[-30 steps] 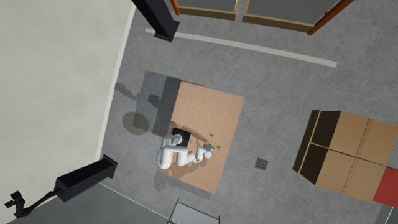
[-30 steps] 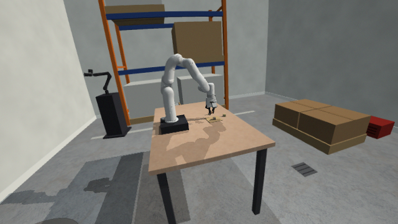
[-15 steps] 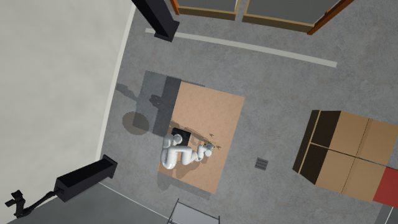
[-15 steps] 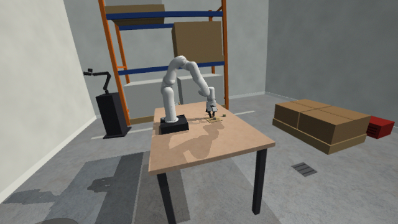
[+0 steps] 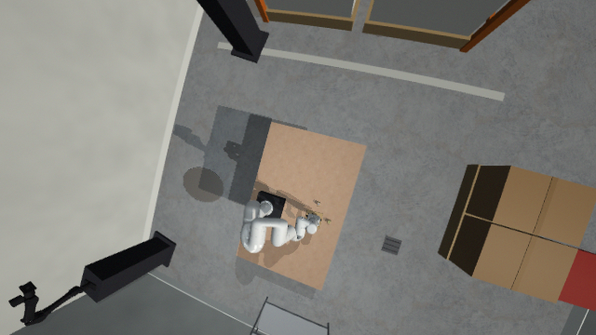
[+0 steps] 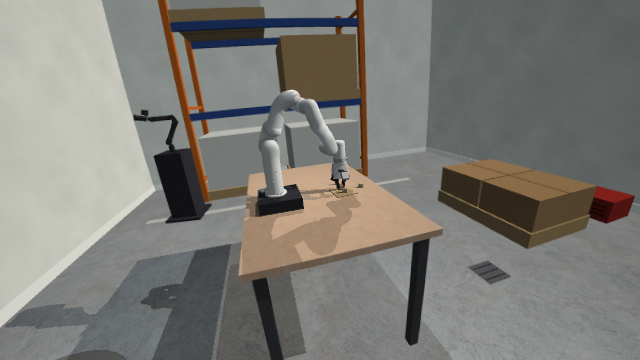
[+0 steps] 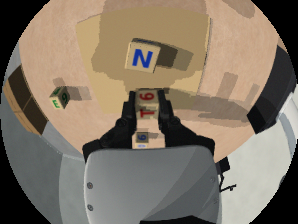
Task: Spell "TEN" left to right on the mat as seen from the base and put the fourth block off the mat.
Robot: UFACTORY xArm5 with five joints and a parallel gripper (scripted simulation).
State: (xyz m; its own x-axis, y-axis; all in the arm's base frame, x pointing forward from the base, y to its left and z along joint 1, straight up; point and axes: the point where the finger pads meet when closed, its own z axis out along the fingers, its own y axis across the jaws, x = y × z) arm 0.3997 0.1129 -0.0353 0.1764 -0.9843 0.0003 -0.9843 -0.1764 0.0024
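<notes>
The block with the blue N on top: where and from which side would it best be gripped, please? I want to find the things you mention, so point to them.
Best, I think, from straight above, jaws on its left and right side faces as the wrist view shows them. The N block (image 7: 142, 56) (image 6: 345, 190) is a squat cube lying flat, letter up, and those sides stand free; the T block (image 7: 147, 111) in the jaws is off its lower side.

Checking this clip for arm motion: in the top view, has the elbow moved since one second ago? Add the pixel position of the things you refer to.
Yes: the elbow (image 5: 253, 242) has shifted right, inward from the table's (image 5: 321, 163) left edge.
</notes>
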